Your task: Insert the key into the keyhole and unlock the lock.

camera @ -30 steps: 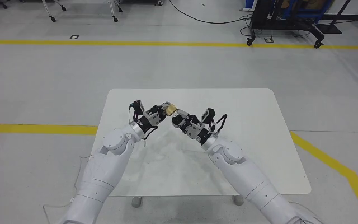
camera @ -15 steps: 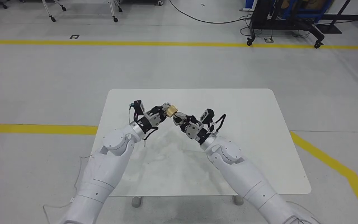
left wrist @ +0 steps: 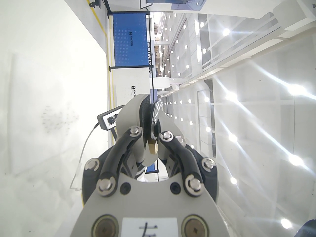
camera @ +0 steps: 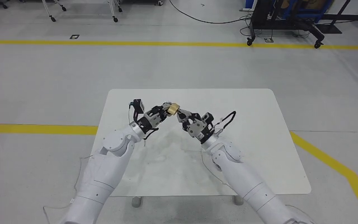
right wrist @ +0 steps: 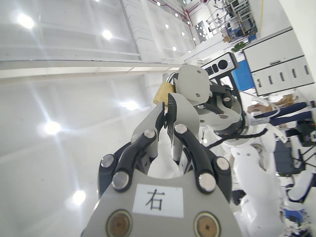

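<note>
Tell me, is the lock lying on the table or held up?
Held up: the left end effector grips the lock, above the table.

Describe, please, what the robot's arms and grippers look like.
The left arm and right arm have smooth white rounded shells. The left gripper and right gripper each have pale grey fingers with black pads, black curved linkage bars with silver bolts, and a grey base plate bearing a white label with a black character. Black cables loop at the wrists.
</note>
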You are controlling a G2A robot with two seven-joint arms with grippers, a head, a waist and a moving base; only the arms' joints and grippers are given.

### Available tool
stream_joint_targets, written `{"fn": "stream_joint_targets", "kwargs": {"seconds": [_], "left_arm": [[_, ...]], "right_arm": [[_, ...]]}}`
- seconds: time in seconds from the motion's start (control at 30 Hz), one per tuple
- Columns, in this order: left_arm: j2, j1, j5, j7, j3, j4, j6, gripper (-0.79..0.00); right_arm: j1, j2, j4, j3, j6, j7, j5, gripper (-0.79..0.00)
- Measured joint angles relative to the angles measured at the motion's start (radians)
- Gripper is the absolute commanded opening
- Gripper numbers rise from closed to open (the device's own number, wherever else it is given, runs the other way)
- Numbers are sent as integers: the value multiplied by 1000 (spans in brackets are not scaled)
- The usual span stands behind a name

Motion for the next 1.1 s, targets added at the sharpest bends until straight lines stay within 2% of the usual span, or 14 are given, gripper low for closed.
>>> {"fn": "stream_joint_targets", "kwargs": {"seconds": [0.13, 0.2, 0.23, 0.33, 0.37, 0.4, 0.6, 0.7, 0.8, 0.87, 0.97, 1.03, 1.1], "left_arm": [[2, 7, 22, 9, -9, -8, -32, -785], [3, 11, 44, 21, -8, -12, -46, -785], [3, 14, 59, 29, -7, -16, -54, -785], [2, 20, 69, 40, -4, -22, -60, -785], [2, 21, 65, 42, -4, -22, -58, -785], [2, 21, 59, 42, -5, -22, -55, -785], [2, 17, 14, 38, -24, -8, -24, -785], [3, 15, 15, 43, -29, -2, -4, -785], [5, 7, 53, 60, -17, -2, 45, -785], [6, -11, 170, 96, 24, -16, 95, -785], [-4, -42, 339, 119, 111, -38, 202, -785], [-17, -82, 397, 104, 169, -24, 289, -785], [-29, -122, 405, 84, 216, 4, 344, -785]], "right_arm": [[6, -8, 22, 13, 64, 30, 91, -785], [11, -10, 31, 17, 83, 38, 105, -745], [13, -11, 35, 18, 87, 41, 103, -680], [20, -12, 40, 22, 83, 53, 75, -385], [23, -12, 40, 23, 74, 59, 52, -126], [26, -10, 40, 24, 60, 66, 19, -3], [12, 18, 2, 89, -34, 94, -209, 0], [-24, 50, -62, 173, -87, 149, -353, 0], [-92, 88, -151, 307, -155, 159, -517, 0], [-158, 114, -234, 423, -175, 151, -602, 0], [-263, 143, -362, 601, -153, 147, -641, 0], [-328, 154, -439, 715, -147, 135, -640, 0], [-339, 154, -453, 761, -148, 133, -637, 0]]}}
